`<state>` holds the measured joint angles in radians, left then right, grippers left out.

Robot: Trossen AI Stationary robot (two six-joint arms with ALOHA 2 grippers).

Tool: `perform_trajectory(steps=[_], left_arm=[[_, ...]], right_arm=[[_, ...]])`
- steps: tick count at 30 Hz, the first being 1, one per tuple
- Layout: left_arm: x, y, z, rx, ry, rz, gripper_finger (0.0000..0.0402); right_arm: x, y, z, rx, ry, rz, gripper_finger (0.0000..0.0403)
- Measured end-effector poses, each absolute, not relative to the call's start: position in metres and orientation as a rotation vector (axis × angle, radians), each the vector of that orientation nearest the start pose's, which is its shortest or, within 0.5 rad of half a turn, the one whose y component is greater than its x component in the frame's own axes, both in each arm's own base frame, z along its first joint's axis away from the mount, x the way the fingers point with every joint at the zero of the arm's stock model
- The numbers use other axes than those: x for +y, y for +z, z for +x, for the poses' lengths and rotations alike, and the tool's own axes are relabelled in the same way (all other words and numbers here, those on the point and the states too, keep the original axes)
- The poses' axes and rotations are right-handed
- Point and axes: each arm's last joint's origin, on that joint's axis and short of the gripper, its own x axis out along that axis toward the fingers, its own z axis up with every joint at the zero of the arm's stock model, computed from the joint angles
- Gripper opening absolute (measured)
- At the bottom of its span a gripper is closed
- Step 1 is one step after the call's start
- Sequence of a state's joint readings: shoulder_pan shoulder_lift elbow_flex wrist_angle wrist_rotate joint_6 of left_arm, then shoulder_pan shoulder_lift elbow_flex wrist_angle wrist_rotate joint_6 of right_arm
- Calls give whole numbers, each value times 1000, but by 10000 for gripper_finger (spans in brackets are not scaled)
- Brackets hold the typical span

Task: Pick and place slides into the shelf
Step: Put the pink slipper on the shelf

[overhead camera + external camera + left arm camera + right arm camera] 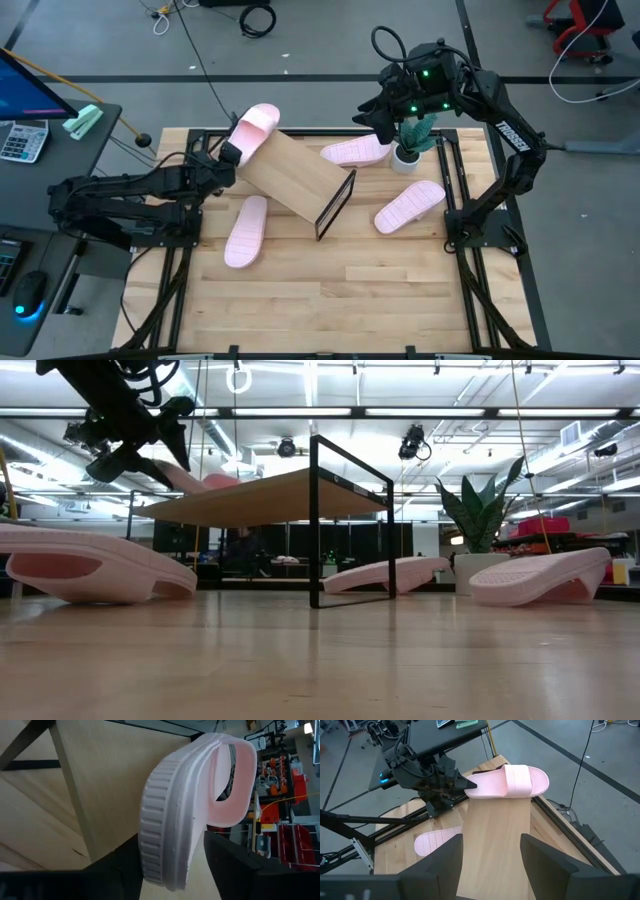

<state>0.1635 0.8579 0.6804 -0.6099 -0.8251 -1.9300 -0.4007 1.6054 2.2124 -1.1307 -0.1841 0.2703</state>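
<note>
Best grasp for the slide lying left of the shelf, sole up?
Pinch that slide across its narrow width at mid-length, coming straight down. It lies flat with its long axis roughly front to back and open tabletop on both long sides. The left end effector is nearest but still around another slide over the shelf.

My overhead camera looks down at a slant; the low one sits at tabletop level. Both wrist cameras share the shelf point(492, 845) with them.
</note>
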Motion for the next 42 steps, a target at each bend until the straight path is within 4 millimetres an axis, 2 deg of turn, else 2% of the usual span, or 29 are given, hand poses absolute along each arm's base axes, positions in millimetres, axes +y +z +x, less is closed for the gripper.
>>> perform_trajectory(steps=[5,9,14,20,29,37,42], left_arm=[[47,263,155,-371,1240,-1387,205],[46,263,152,-353,1245,-1369,187],[45,260,148,-297,1269,-1353,144],[44,257,144,-250,1301,-1328,74],[44,258,144,-265,1309,-1305,72],[42,271,143,-310,1189,-1316,72],[41,274,137,-313,1178,-1307,71]], right_arm=[[-104,507,259,482,-280,416,203],[-104,507,259,483,-280,416,203],[-104,507,258,492,-281,418,203],[-104,506,258,498,-282,419,203],[-104,506,258,499,-282,420,203],[-104,506,258,500,-282,420,203],[-104,506,258,500,-282,420,203]])
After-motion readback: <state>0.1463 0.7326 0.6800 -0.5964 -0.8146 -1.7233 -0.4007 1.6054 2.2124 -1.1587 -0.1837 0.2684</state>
